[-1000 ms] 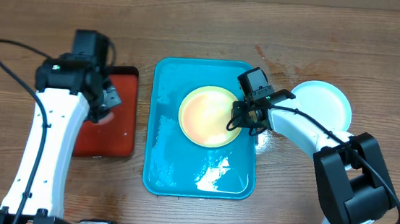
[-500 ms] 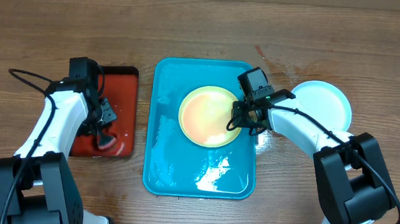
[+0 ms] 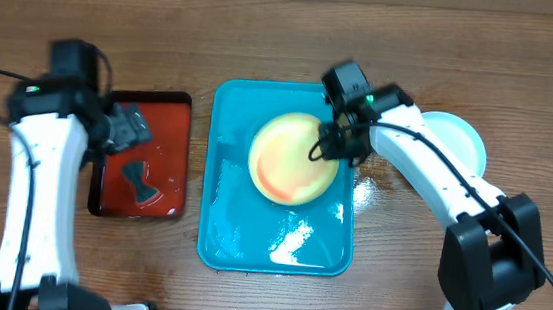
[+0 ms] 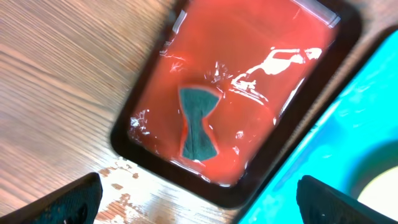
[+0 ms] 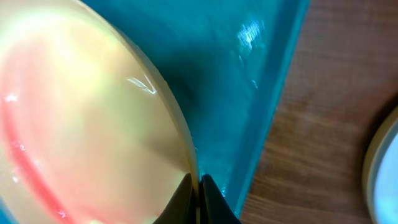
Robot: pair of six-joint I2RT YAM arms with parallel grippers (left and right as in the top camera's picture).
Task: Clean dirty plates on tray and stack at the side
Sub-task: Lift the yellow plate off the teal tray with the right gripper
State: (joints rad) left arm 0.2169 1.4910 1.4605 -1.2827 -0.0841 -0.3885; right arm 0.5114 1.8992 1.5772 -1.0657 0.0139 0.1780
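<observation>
A pale yellow-green plate [image 3: 291,161] with a reddish smear is over the turquoise tray [image 3: 219,235]. My right gripper [image 3: 331,143] is shut on the plate's right rim, and that side is raised off the tray floor. The right wrist view shows the fingertips of the right gripper [image 5: 199,186] pinching the rim of the plate [image 5: 87,112] above the tray [image 5: 255,74]. A light teal plate [image 3: 458,141] lies on the table to the right of the tray. My left gripper [image 3: 126,127] hangs open over the red tray, and the left gripper [image 4: 205,208] holds nothing.
A red tray [image 3: 171,101] with a black rim sits left of the turquoise one. A dark bow-tie-shaped sponge [image 3: 136,178] lies on it, and the left wrist view shows the sponge [image 4: 198,121] there too. Wet patches [image 3: 374,189] shine on the wood beside the turquoise tray.
My left gripper opened, left the sponge on the red tray and rose away from it. My right gripper lifted the plate's rim and shifted toward the back.
</observation>
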